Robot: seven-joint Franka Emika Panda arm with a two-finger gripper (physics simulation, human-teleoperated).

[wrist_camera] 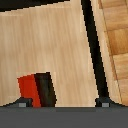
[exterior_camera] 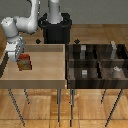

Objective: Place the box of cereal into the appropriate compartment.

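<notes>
The box of cereal (exterior_camera: 24, 61) is a small red-orange box with a paler patch. It stands upright on the light wooden tray (exterior_camera: 45, 70) near the exterior view's left edge. My gripper (exterior_camera: 19, 53) hangs just above and slightly behind it. In the wrist view the box (wrist_camera: 35, 90) shows its red face and dark side close to one fingertip (wrist_camera: 22, 103). The other fingertip (wrist_camera: 103, 103) is far off, by the tray's dark rim. The gripper (wrist_camera: 63, 103) is open and holds nothing.
A dark organizer with several compartments (exterior_camera: 97, 62) stands at the exterior view's right, beside the tray. Small grey blocks (exterior_camera: 84, 73) sit in some compartments. The tray has a raised rim (exterior_camera: 64, 62). The robot base (exterior_camera: 56, 27) stands behind. Wooden floor lies below.
</notes>
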